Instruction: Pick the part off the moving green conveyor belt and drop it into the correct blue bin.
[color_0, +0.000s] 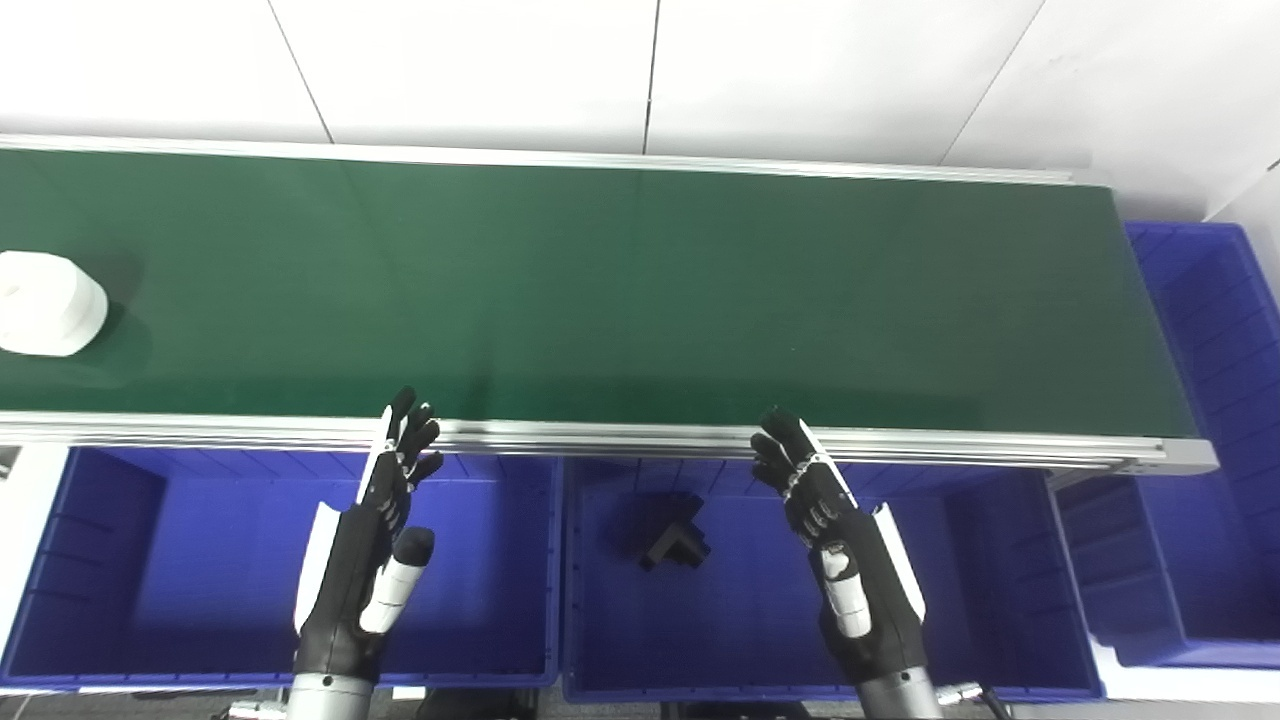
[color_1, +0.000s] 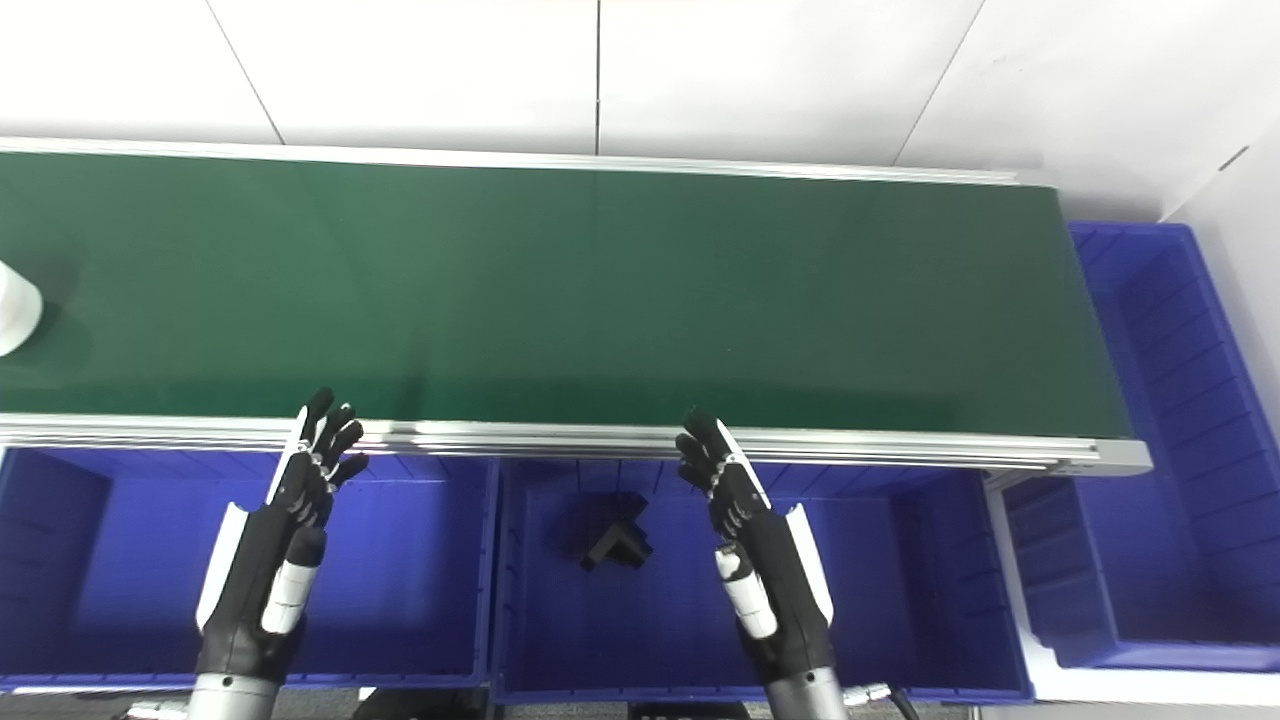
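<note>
L eye view: white part sits on green conveyor belt at far left, well apart from both hands; left hand and right hand hover over blue bins w/ fingers spread, holding nothing. R eye view: part cut by left frame edge, black part lies in middle blue bin, left blue bin beside it, third blue bin at belt's right end
</note>
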